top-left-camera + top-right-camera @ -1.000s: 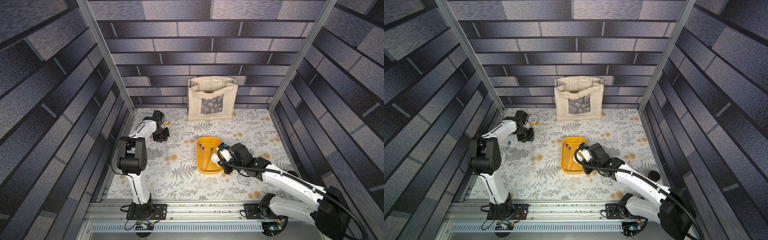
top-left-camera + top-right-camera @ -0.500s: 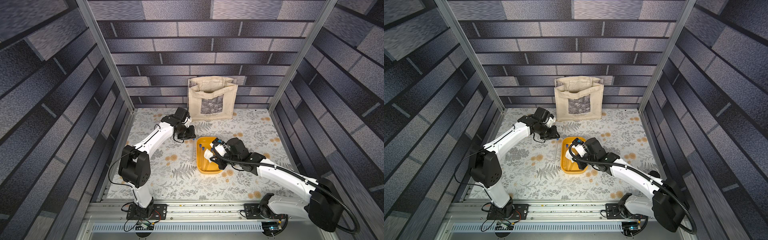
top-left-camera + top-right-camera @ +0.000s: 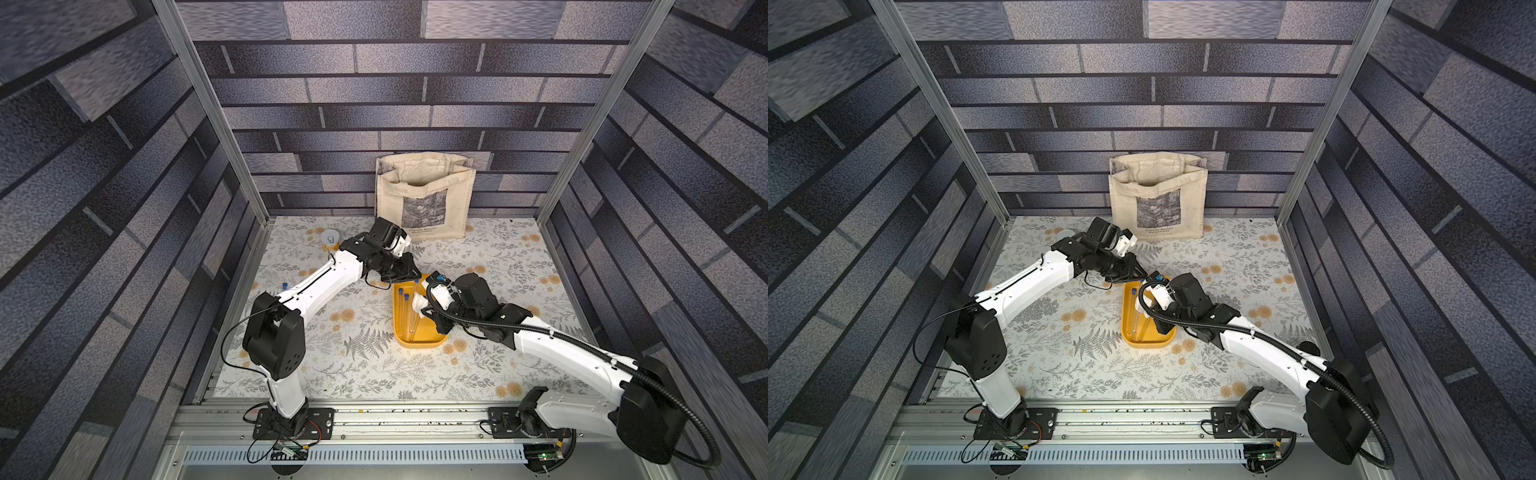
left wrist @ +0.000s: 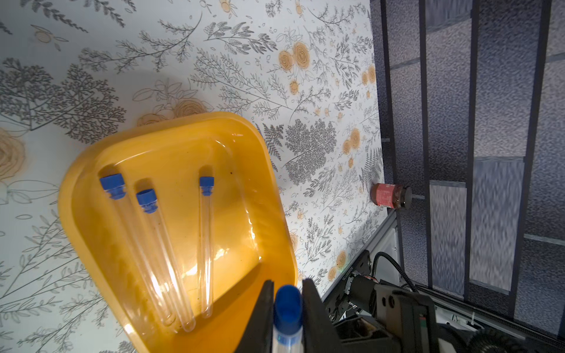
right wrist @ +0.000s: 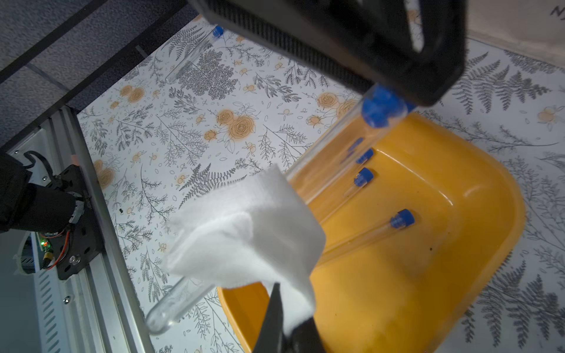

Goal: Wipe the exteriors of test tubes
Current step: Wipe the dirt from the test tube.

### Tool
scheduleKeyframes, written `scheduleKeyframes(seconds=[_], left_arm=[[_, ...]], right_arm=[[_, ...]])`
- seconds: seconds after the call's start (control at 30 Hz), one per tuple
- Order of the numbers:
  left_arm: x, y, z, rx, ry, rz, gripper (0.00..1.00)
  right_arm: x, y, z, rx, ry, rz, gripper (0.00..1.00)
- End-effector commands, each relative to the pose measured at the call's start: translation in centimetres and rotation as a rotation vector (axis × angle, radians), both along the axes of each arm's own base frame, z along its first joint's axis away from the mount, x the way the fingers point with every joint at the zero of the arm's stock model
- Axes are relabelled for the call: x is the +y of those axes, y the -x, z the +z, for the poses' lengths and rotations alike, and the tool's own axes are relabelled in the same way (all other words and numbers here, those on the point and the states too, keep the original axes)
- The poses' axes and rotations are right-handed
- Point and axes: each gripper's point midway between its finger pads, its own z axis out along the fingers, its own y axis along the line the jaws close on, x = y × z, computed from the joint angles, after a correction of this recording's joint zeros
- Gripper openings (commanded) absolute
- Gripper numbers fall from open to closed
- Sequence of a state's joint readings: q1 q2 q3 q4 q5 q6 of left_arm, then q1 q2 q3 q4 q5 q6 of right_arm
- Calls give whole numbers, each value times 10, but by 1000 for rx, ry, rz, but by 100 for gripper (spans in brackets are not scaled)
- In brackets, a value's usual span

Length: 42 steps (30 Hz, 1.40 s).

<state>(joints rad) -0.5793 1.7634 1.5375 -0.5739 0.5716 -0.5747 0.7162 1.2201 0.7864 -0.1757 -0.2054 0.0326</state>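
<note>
Wipe in hand above yellow plastic tray (image 5: 397, 290) — left gripper (image 4: 287, 293) pinches slim clear blue-capped test tube (image 5: 330, 152), right gripper (image 5: 287, 311) pinches white folded cloth (image 5: 244, 229) draped on it; next, likely: stroke lengthwise.

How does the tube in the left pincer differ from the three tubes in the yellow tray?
The held tube is clamped at its blue cap by the left pincer, off the table; the tray tubes lie loose in the yellow tray. The white cloth in the right pincer covers the held tube's middle; the tray tubes are bare. All are clear with blue caps.
</note>
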Motion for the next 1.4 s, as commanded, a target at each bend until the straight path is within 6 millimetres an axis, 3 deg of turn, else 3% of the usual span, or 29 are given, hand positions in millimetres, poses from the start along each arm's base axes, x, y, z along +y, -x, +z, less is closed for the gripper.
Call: scheduleKeyframes(seconds=[0.0,0.17,0.4,1.07,1.2,1.37], left_arm=[[-12,0,17,-13,56,-16,15],[-16,3,14,-8,57,-28,15],[-19,3,13,-4,66,-32,15],[-22,-1,12,3,83,-33,15],[-24,0,12,8,88,-38,15],[-24,2,11,11,88,-41,15]], right_arm=[[-8,-23,14,-48,19,-74,0],[-20,-43,22,-64,42,-140,0],[-13,-35,16,-47,32,-82,0],[5,57,-10,-106,56,132,0],[-2,52,-13,-113,77,95,0],[-7,31,-6,-110,92,34,0]])
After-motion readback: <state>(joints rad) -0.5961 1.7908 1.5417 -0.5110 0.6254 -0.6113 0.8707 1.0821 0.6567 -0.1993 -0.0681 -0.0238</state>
